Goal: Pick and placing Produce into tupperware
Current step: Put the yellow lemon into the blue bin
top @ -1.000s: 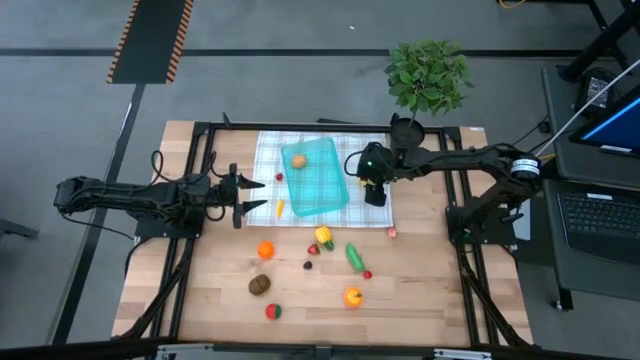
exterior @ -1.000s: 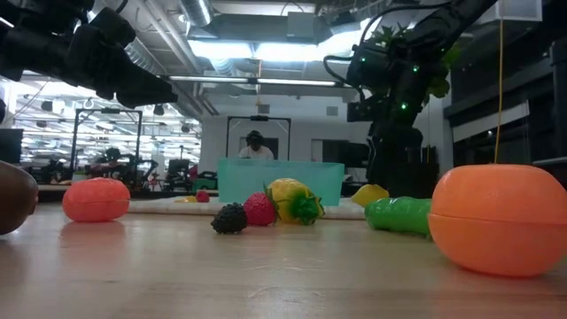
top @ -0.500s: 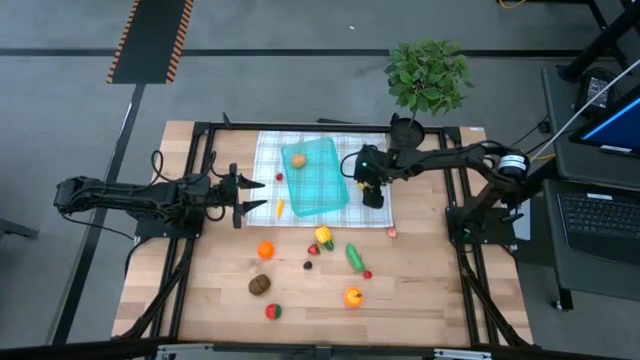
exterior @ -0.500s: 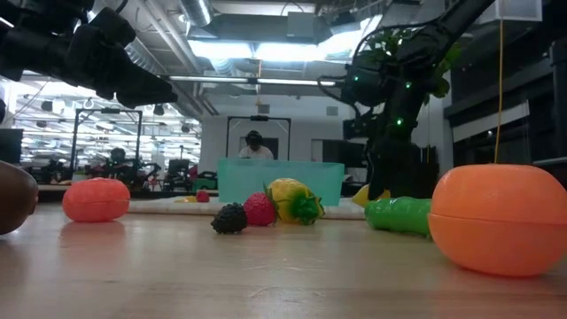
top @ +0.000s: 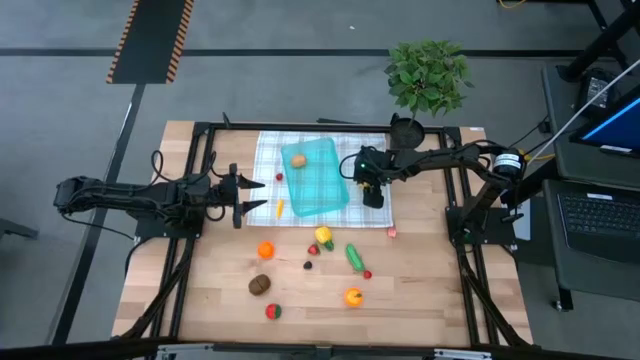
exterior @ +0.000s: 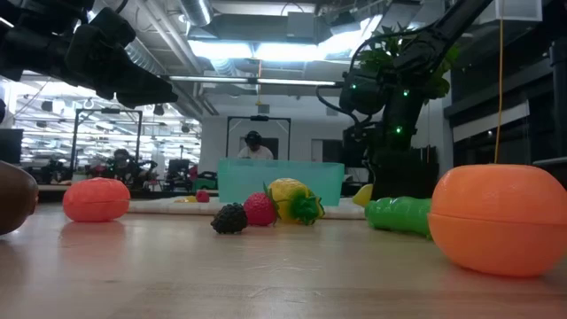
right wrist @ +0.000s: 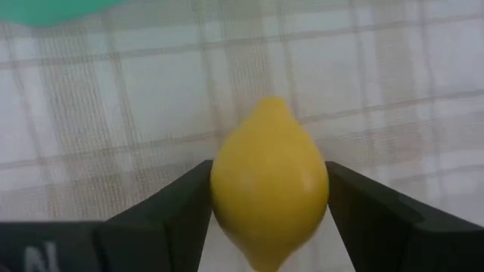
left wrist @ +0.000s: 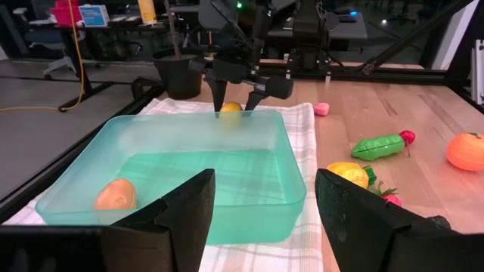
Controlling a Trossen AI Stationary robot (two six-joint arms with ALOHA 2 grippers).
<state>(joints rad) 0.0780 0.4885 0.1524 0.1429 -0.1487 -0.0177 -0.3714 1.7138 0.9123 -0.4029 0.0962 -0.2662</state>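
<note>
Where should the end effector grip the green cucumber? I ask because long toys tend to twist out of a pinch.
Grip the green cucumber across its narrow middle, coming straight down from above. It lies flat on the wooden table, angled, so the fingers should close across its short width, turned square to its long axis. The red berry near one end argues for staying central.

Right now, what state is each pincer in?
Left pincer: open, holding nothing, beside the tupperware.
Right pincer: still open around the lemon, above the checked cloth.
</note>
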